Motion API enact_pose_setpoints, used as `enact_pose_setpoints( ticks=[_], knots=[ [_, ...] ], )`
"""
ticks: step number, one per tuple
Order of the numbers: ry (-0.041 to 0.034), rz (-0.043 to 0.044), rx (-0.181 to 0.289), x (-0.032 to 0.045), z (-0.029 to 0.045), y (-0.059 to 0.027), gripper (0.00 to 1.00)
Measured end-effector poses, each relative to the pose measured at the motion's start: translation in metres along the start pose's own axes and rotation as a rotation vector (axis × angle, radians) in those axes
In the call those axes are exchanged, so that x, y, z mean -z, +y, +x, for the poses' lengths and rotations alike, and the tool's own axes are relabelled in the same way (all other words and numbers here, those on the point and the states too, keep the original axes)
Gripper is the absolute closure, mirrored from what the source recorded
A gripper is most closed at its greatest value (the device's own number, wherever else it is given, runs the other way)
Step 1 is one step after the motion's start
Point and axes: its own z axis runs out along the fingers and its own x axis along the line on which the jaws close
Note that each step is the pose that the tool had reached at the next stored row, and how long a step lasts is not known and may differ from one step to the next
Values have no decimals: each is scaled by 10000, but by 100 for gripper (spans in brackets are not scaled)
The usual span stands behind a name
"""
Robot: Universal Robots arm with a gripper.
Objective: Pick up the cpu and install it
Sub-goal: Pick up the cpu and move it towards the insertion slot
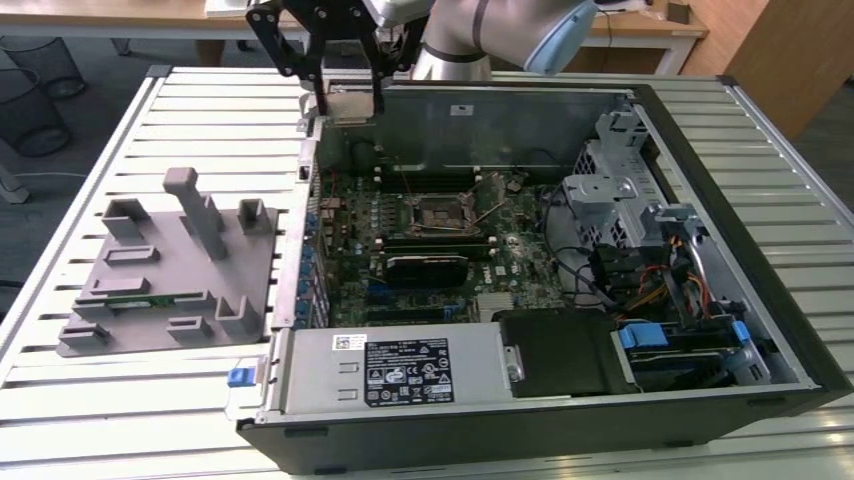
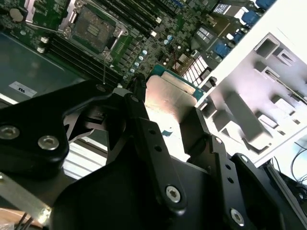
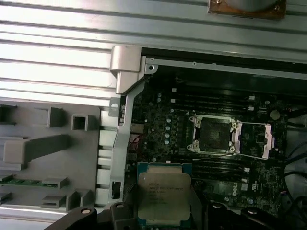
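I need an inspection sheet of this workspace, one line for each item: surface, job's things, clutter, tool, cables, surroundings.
Surface: silver slatted metal table, carrying an open black computer case.
Job's things: small silvery square cpu chip held up over the case, apart from the socket; black square socket frame on the motherboard is empty, with its cover lifted open.
Clutter: grey plastic tray with upright fixtures beside the case, on the exterior view's left; a narrow green memory stick lies in it.
Tool: black two-finger tool, shut on the cpu chip.
Cables: orange, red and yellow wire bundle inside the case.
Surroundings: black wire-mesh bins and a wooden desk beyond the table.
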Motion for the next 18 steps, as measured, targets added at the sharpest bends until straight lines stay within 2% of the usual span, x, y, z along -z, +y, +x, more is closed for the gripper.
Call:
enact_pose_setpoints(
  ticks=[9,12,18],
  knots=[
    [0,0,0,-10,-159,16,47],
    [-1,0,-24,-16,-186,31,47],
    [-24,4,-665,-27,-194,43,47]
  ],
)
